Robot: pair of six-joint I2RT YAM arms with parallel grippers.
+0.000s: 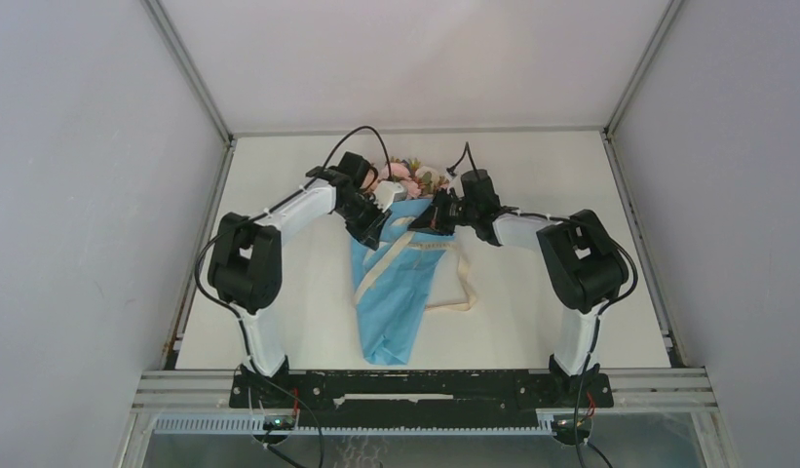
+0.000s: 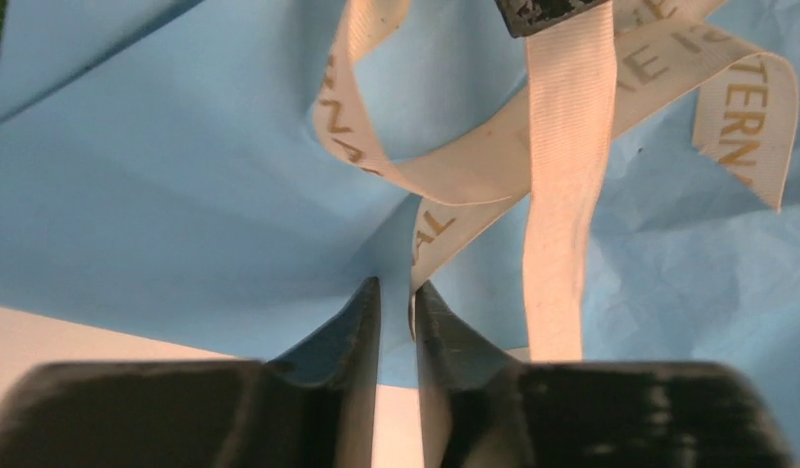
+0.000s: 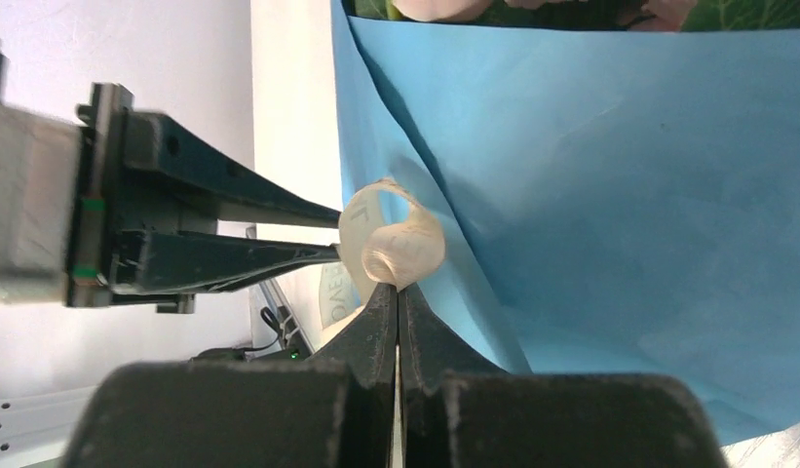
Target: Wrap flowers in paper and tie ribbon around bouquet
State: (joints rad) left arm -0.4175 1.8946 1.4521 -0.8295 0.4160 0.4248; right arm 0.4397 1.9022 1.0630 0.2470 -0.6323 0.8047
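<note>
1. Now the bouquet [image 1: 394, 312] lies in the middle of the table [image 1: 542, 312], with the flowers [image 1: 412, 175] at 12 o'clock and the tip of the paper [image 1: 386, 341] at 6 o'clock.
2. The ribbon [image 1: 380, 270] crosses the cone, and a loop trails off toward 4 o'clock.
3. The right gripper [image 3: 398, 288], at the cone's 1 o'clock, has its fingers pressed together on a curl of ribbon.
4. The left gripper [image 2: 396, 285], at 11 o'clock, stands slightly parted, and a ribbon strand runs down into the gap.
</note>
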